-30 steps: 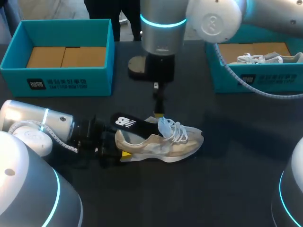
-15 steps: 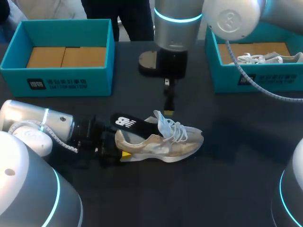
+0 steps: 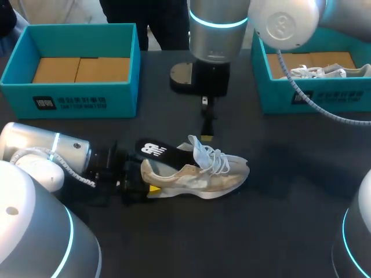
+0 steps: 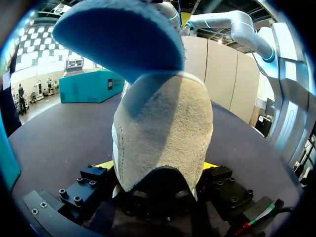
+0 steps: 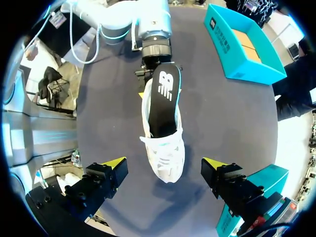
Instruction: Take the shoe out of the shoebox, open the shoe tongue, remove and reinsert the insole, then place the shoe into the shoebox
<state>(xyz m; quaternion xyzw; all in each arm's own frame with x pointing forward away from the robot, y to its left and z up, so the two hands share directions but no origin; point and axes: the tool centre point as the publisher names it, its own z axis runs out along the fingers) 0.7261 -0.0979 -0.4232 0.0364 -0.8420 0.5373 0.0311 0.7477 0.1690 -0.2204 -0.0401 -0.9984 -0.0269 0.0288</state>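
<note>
Here the dark table [image 3: 290, 220] carries two teal shoeboxes: the left shoebox [image 3: 69, 97] shows only brown cardboard inside, while the right shoebox [image 3: 313, 99] holds a white sneaker [image 3: 324, 70]. Between them, nearer the robot, the beige sneaker [image 3: 200, 176] stands on its sole outside both boxes, toe toward the right side. Its black insole [image 3: 155, 150] sticks up and back out of the heel opening, partly in and partly out, which reads as the remove-and-reinsert step in hand. The left pincer [image 4: 158, 168] comes in low along the table and is clamped on the sneaker's heel, one yellow tip on either side — most likely to pin the shoe so it cannot slide while the insole is worked. The right pincer [image 5: 164, 165] hangs pointing down above the forefoot, clear of the shoe, its fingers spread wide and holding nothing — a stance that would suit coming down on the insole or the tongue, though which cannot be told.
</note>
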